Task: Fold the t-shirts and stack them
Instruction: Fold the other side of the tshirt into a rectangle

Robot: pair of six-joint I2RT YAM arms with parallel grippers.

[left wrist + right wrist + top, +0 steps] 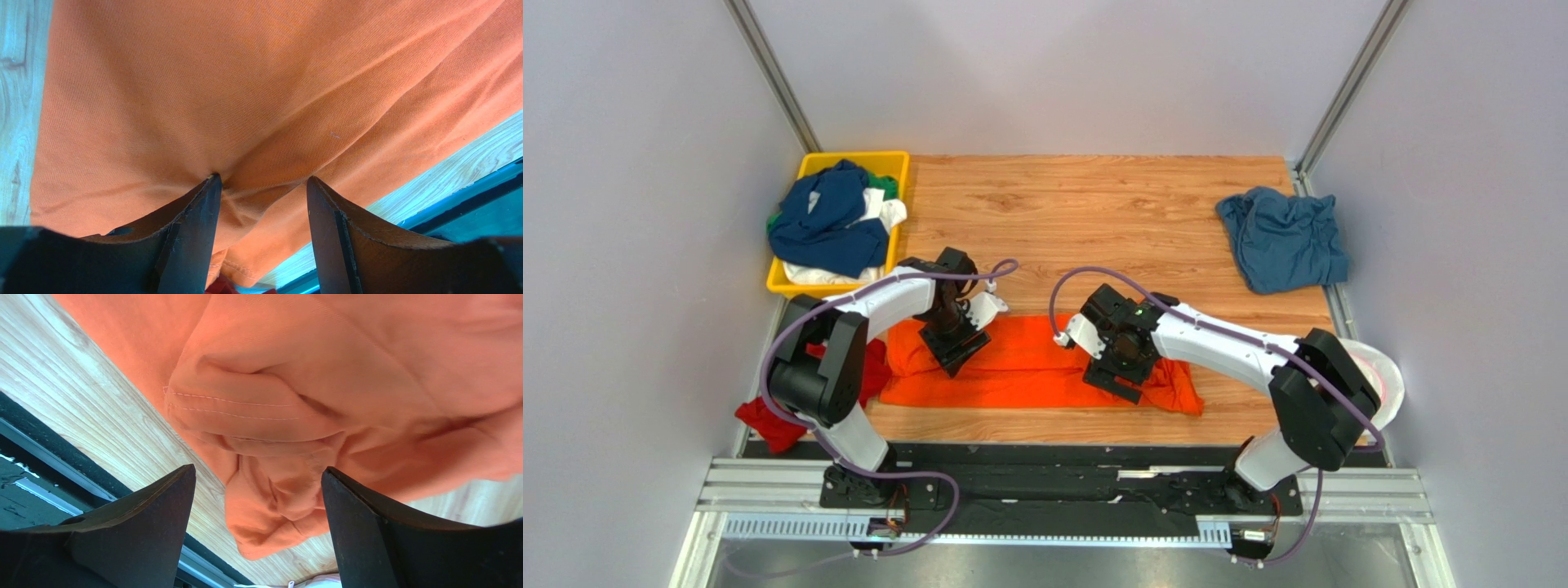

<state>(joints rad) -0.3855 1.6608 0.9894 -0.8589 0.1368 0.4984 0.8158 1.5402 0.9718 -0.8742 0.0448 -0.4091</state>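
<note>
Left tool (263, 179) stands with its jaws moderately apart and its tips down on the orange t-shirt (1038, 368). In the left wrist view one fingertip (212, 182) presses into the cloth where several creases meet, and flat fabric fills the gap between the jaws without being pinched. Right tool (258, 469) has its jaws wide, one on either side of a bunched, hemmed corner of the same shirt. That bunch lies in the gap and appears to touch neither finger. The orange t-shirt lies as a long folded band across the near part of the wooden bench (1112, 208), close to the front edge. The left tool is over its left end and the right tool is over its right end. A steel-blue t-shirt (1281, 239) lies crumpled at the far right side of the bench, well apart from both tools. At the far left corner a yellow tray (891, 159) holds a heap with a navy t-shirt (830, 221) on top, and bits of white and green cloth show at its right side. A red t-shirt (775, 423) hangs over the near left edge of the bench, beside the left arm. A round white-and-pink disc (1388, 380) sits at the near right edge, partly hidden behind the right arm.
</note>
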